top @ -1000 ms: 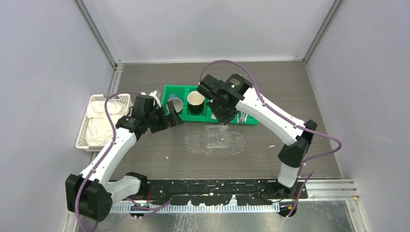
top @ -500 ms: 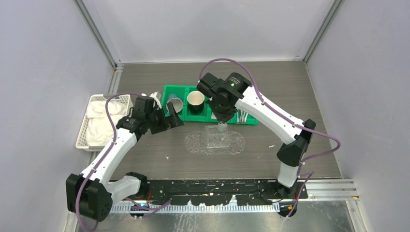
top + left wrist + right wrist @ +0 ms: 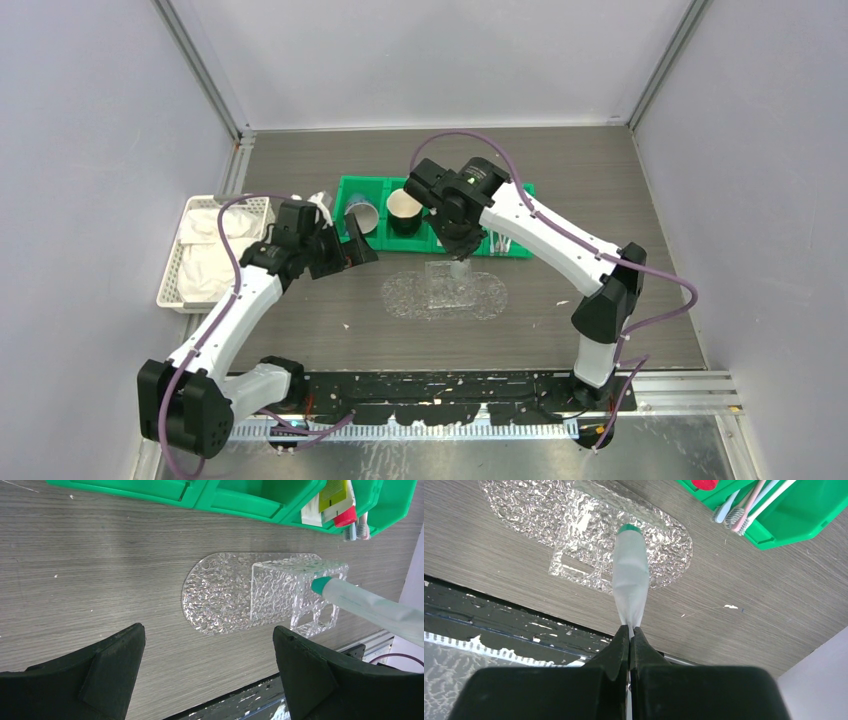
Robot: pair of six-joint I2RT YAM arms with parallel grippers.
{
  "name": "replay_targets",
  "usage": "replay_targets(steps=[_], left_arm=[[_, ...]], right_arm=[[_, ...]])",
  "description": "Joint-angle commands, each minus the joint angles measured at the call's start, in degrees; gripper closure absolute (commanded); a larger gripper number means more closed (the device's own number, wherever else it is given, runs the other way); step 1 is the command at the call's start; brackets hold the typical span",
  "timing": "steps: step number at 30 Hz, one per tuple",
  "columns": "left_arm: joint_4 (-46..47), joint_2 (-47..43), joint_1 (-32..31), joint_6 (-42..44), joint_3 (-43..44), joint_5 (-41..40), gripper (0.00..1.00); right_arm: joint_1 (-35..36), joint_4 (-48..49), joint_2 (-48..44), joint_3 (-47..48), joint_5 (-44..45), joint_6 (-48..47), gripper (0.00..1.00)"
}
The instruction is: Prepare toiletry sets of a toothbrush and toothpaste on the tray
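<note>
A clear, speckled oval tray [image 3: 405, 297] lies mid-table, with a clear slotted holder [image 3: 450, 281] standing on it. My right gripper [image 3: 460, 250] hangs over that holder, shut on the crimped end of a white toothpaste tube [image 3: 630, 575]. The tube's green cap [image 3: 628, 529] points down at the holder's top [image 3: 300, 572]; I cannot tell whether they touch. My left gripper [image 3: 350, 245] is open and holds nothing, left of the tray [image 3: 220, 590] and above bare table. Toothbrushes [image 3: 744, 505] lie in the green bin's right compartment.
The green bin [image 3: 515, 250] stands just behind the tray, holding two paper cups [image 3: 404, 210] and a red-capped tube [image 3: 337, 502]. At the far left is a white mesh basket [image 3: 205, 250] with white packets. Grey walls close in on both sides.
The right arm has shifted slightly left and down, still gripping the tube over the holder. The left arm has barely moved.
</note>
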Motion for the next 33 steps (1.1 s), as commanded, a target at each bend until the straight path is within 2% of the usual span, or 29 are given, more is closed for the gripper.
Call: replay_targets(steps=[1, 23, 25, 30, 33], left_arm=[[2.43, -0.92, 0.62, 0.75, -0.22, 1.19, 0.0], [3.88, 0.4, 2.38, 1.63, -1.19, 2.53, 0.0], [3.88, 0.56, 2.55, 1.71, -1.19, 2.52, 0.0], [3.79, 0.72, 2.91, 1.88, -1.19, 2.7, 0.0], [3.72, 0.67, 3.09, 1.98, -1.14, 2.78, 0.0]], right_arm=[[-0.56, 2.32, -0.06, -0.79, -0.76, -1.12, 0.99], [-3.61, 7.27, 2.44, -7.45, -1.82, -1.75, 0.99], [-3.66, 7.43, 2.67, -7.39, -2.19, -1.75, 0.96], [-3.96, 8.1, 3.15, -7.92, -2.69, -2.0, 0.95], [-4.15, 8.65, 3.22, -8.69, -3.13, -2.18, 0.89]])
